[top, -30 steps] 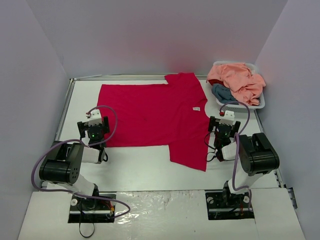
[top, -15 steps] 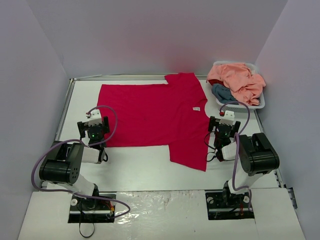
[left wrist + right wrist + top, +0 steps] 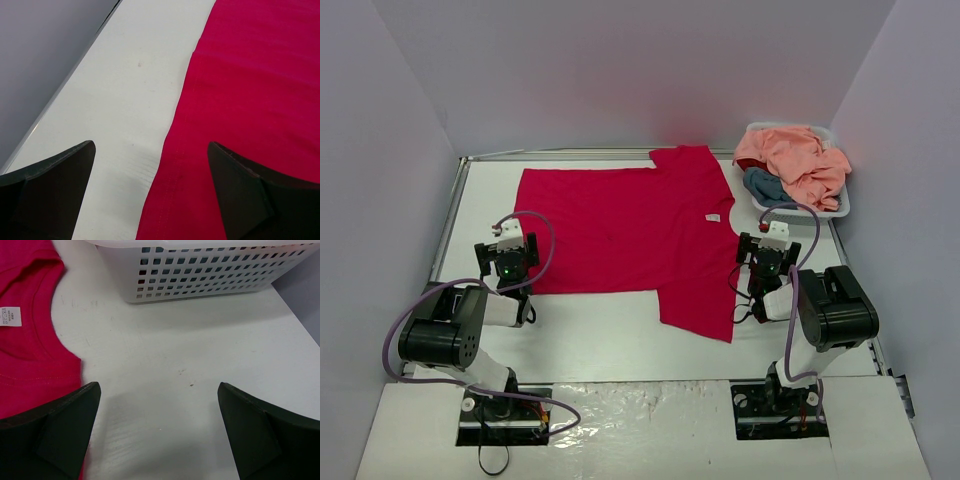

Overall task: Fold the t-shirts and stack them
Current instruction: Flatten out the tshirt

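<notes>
Left claw [image 3: 506,258] and right claw [image 3: 767,262] hang released and empty over the surface [image 3: 590,322], flanking the crimson t-shirt [image 3: 620,230] spread flat. Other t-shirts [image 3: 798,160] fill the basket [image 3: 820,213]. I judge a clean fold needs simultaneous, symmetric edge pinches.

The only print is on the small white neck label [image 3: 11,316] inside the collar of the red t-shirt [image 3: 30,355]; its tiny dark lines are too small to read
</notes>
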Tool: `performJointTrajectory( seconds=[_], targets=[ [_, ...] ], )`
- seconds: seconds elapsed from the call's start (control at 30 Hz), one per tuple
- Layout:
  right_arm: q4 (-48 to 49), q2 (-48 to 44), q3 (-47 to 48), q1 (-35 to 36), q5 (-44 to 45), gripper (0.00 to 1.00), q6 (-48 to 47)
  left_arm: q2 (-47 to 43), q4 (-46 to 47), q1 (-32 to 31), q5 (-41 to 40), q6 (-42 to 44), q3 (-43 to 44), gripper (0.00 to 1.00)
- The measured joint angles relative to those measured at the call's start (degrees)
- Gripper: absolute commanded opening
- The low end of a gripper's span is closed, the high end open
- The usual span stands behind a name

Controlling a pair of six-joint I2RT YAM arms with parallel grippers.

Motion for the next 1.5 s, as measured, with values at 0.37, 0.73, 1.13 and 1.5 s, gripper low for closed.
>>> performJointTrajectory(
  seconds=[0.37, 0.73, 1.13, 1.5],
  targets=[
    [0.0, 0.0, 0.0, 0.0, 0.0, 1.00, 0.0, 0.0, 0.0, 0.0, 0.0, 0.0, 0.0, 0.94],
    [0.0, 0.0, 0.0, 0.0, 0.0, 1.00, 0.0, 0.0, 0.0, 0.0, 0.0, 0.0, 0.0, 0.94],
    [0.0, 0.0, 0.0, 0.0, -0.1, 1.00, 0.0, 0.0, 0.0, 0.0, 0.0, 0.0, 0.0, 0.94],
    [-0.2, -0.3, 0.5, -0.6, -1.5, 1.00, 0.0, 0.0, 0.0, 0.0, 0.3, 0.0, 0.0, 0.94]
  ],
)
